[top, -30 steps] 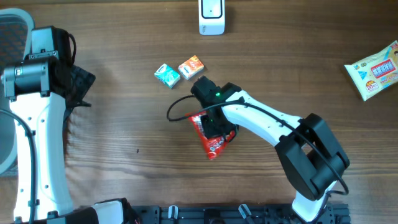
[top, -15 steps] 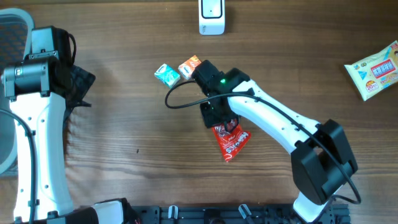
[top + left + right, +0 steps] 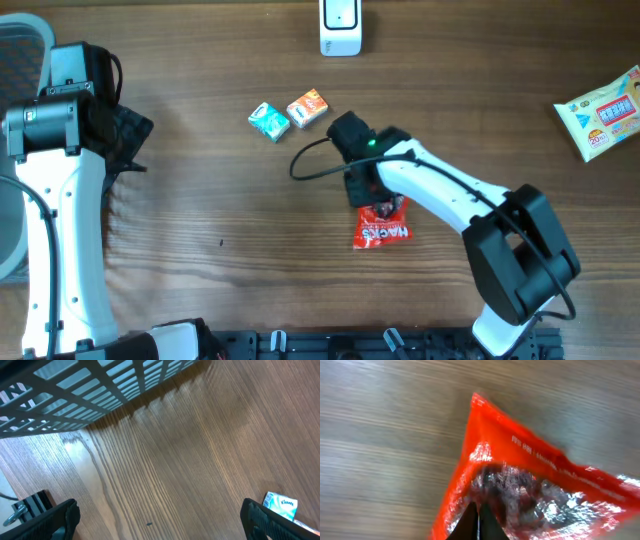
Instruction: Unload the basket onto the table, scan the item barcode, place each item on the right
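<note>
Right tool (image 3: 479,521) is pinched shut on the red snack packet (image 3: 383,232), near the middle of the bench (image 3: 200,250). A teal box (image 3: 268,120) and an orange box (image 3: 308,107) lie nearby (scanner (image 3: 341,25) at the far edge). Left tool (image 3: 160,522) hangs spread wide over bare wood.

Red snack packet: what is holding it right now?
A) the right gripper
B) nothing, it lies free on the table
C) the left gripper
A: the right gripper is pinched shut on the red snack packet, as its wrist camera shows.
</note>
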